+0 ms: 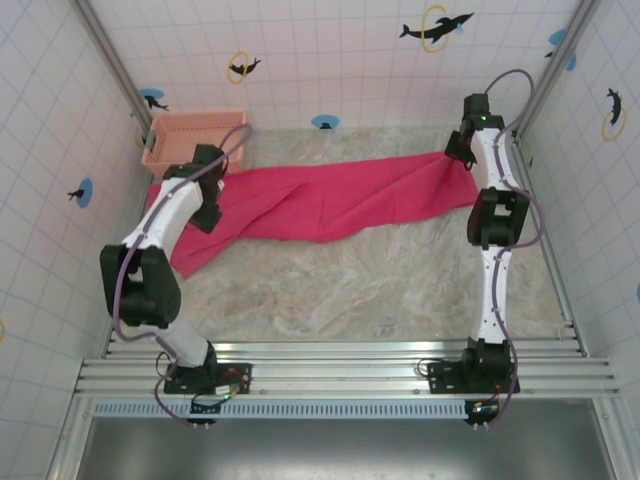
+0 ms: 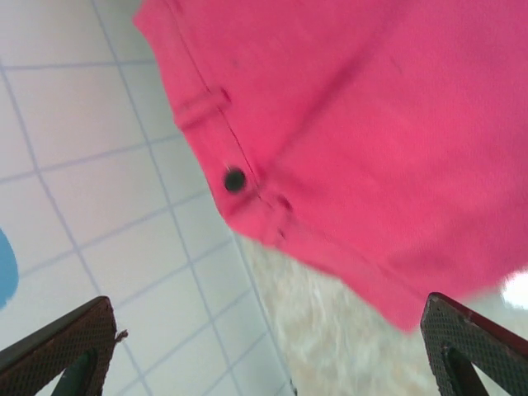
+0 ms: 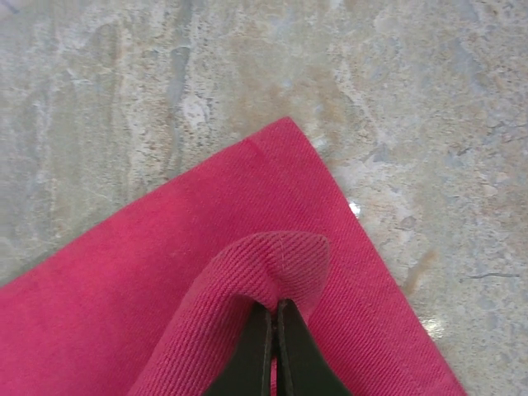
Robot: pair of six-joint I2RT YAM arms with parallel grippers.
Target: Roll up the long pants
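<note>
Right now the long pants (image 1: 330,205) lie stretched across the upper middle of the overhead frame. They run from the left arm over to the right arm on the marbled table (image 1: 350,290), and one end flops down toward the lower left. A pink basket (image 1: 190,135) sits in the upper left corner, just beside the left end of the cloth. The left gripper (image 2: 264,355) is spread wide: in its own camera the two dark fingertips (image 2: 58,346) sit in the bottom corners of the frame, clear of the cloth. Above them, in the upper right, is the waistband end of the pants, with a dark button (image 2: 235,179) and a belt loop (image 2: 202,106) near the edge. White tiled wall (image 2: 74,165) takes up the left side. The right gripper (image 3: 276,346) is at the right end of the pants, its fingers pressed together on a raised fold of the red cloth at the bottom centre of its camera frame. Beyond that fold a hemmed corner of the fabric lies flat on the table, pointing toward the top of the frame.
</note>
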